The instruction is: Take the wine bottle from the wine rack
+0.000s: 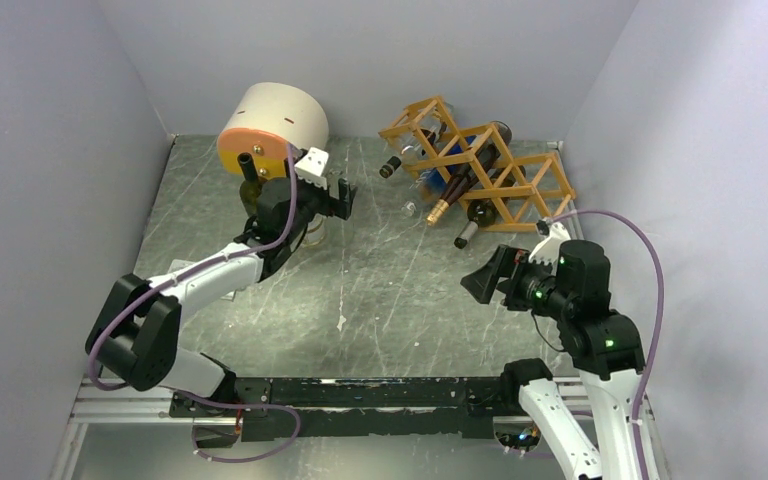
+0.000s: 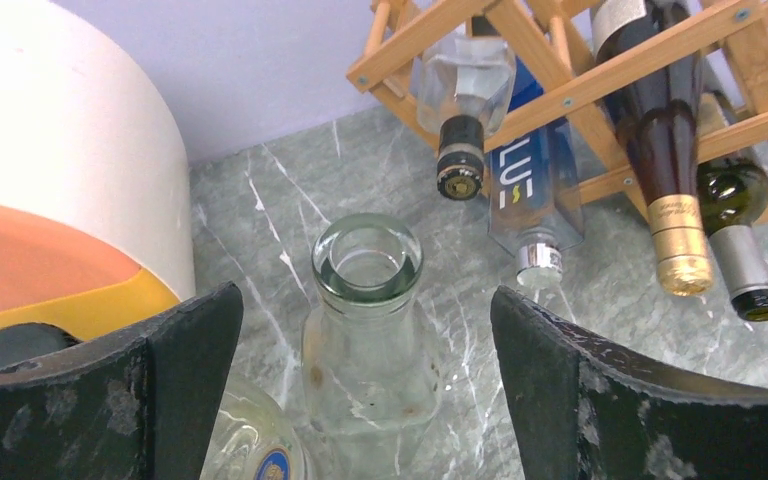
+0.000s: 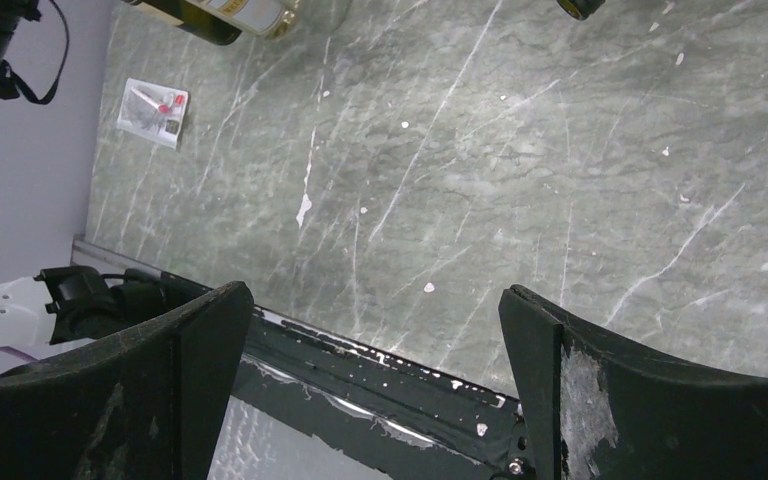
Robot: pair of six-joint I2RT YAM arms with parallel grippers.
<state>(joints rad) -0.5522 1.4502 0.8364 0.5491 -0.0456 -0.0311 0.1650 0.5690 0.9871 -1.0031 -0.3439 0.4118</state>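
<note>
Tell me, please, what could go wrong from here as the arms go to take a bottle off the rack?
1. An upright clear bottle shows between the fingers of the open left gripper, with the cream cylinder close by. A sideways swing could topple it.
2. On the wine rack, the necks of the gold-foil bottle and the green bottle lie side by side. Reaching for one may knock the other.
</note>
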